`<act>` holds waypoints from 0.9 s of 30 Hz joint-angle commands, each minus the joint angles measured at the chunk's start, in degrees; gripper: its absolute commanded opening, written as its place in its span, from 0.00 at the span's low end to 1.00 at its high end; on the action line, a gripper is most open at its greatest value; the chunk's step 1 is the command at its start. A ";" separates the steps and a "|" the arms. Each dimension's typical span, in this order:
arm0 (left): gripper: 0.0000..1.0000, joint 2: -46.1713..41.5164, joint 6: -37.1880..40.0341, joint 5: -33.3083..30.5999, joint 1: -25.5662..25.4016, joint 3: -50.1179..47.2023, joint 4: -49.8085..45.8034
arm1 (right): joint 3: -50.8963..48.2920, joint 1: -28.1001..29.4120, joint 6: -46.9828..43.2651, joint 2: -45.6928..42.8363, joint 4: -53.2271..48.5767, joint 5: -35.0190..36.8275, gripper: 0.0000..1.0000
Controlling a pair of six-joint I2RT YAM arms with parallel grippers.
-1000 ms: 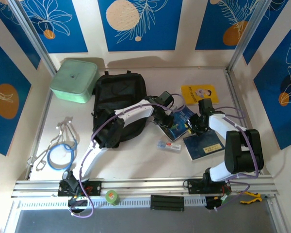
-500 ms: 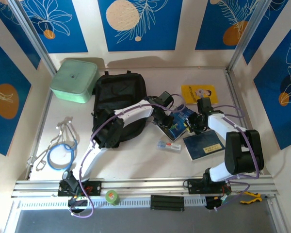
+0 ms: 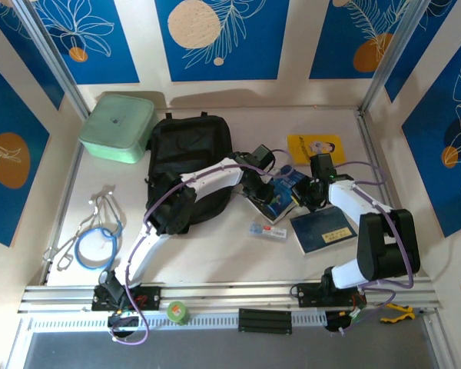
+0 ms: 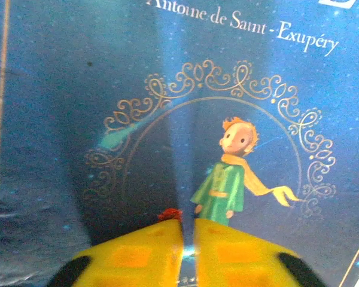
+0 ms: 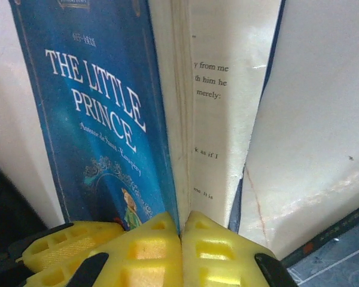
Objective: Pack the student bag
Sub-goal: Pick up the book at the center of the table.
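Observation:
The student bag (image 3: 188, 154), a large black backpack, lies at the back left of the table. Right of it lies a blue book (image 3: 280, 192), "The Little Prince" (image 5: 90, 119). My right gripper (image 3: 303, 197) is shut on its right edge, and the fingertips (image 5: 180, 221) pinch the lifted front cover and a few pages, so the book stands partly open. My left gripper (image 3: 255, 187) hovers on the cover (image 4: 167, 89), its jaws (image 4: 188, 224) a narrow slit apart with nothing between them. Its yellow fingers (image 5: 60, 248) show beside the cover in the right wrist view.
A dark blue book (image 3: 323, 228) lies just in front of the right gripper, a yellow booklet (image 3: 316, 146) behind it. A small packet (image 3: 267, 231) lies at centre. A mint-green box (image 3: 119, 127) stands back left, a stethoscope (image 3: 98, 234) at left, a green tape roll (image 3: 177, 311) on the front rail.
My right gripper has closed on the blue book's edge and drawn slightly toward the back. My left gripper's jaws have parted a little over the cover.

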 commanded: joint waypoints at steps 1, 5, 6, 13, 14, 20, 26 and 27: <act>0.30 -2.42 -0.81 -0.64 -0.31 0.45 -5.34 | 0.00 -0.37 -4.11 -2.90 3.53 -5.98 0.00; 0.47 -8.28 -4.37 -2.20 2.89 -0.23 -2.16 | -0.44 -1.95 -9.35 -5.12 6.00 -9.88 0.00; 0.51 -9.02 -4.94 -1.91 3.64 -0.34 -1.66 | -0.30 -2.39 -10.62 -5.61 6.77 -11.38 0.00; 0.65 -15.07 -9.23 2.29 10.77 -2.92 1.93 | 3.96 -3.38 -17.50 -6.87 10.27 -22.81 0.00; 0.68 -16.45 -10.22 2.99 12.17 -4.19 3.20 | 4.73 -3.48 -17.73 -6.83 10.99 -24.41 0.00; 0.73 -25.09 -16.41 9.14 18.91 -15.89 13.79 | 9.21 -3.47 -16.54 -5.43 16.08 -34.02 0.00; 0.87 -32.37 -20.16 16.05 23.48 -27.30 23.94 | 13.06 -1.22 -14.32 -3.12 20.55 -42.39 0.00; 0.90 -33.29 -20.50 17.49 23.92 -28.84 25.54 | 13.79 -0.49 -14.39 -2.49 20.79 -43.53 0.00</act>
